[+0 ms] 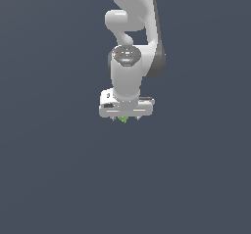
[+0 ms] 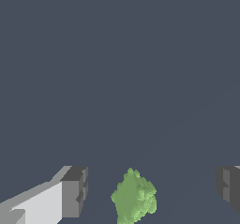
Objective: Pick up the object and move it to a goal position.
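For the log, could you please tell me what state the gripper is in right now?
Gripper: open, jaws wide apart, with the tiny bright green lumpy piece between them, untouched.

Surface (image 1: 54, 179): a plain, uniform dark slate-grey plane filling the whole background of both the exterior view and the wrist view (image 2: 117, 54). It bears no markings, edges or texture, and nothing else stands on it.

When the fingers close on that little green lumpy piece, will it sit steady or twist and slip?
The green piece looks lumpy and irregular, so flat fingers would probably touch only a few bumps and it may twist. It is small beside the open gripper, so likely light. Its uneven shape seems unlikely to roll far.
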Action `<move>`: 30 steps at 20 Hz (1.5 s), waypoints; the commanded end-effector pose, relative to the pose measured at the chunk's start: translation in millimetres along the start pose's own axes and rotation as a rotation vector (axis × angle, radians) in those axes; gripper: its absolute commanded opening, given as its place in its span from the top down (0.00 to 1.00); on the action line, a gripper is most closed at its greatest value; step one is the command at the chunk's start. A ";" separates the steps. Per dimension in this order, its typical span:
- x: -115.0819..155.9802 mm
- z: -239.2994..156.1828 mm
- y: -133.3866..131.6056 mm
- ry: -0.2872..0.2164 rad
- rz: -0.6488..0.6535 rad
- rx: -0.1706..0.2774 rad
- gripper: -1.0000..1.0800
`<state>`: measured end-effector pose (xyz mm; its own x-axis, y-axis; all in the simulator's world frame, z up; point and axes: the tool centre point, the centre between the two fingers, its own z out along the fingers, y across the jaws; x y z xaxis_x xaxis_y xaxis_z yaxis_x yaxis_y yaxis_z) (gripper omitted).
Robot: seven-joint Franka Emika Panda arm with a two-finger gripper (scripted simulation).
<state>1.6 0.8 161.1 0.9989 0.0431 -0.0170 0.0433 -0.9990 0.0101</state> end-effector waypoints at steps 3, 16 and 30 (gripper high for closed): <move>-0.2 0.1 2.1 0.001 0.004 -0.001 0.04; -3.3 0.6 29.4 0.009 0.048 -0.017 0.04; -42.2 32.9 20.4 0.012 0.245 -0.001 0.04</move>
<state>-33.1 -22.9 134.3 0.9858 -0.1680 -0.0025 -0.1679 -0.9857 0.0154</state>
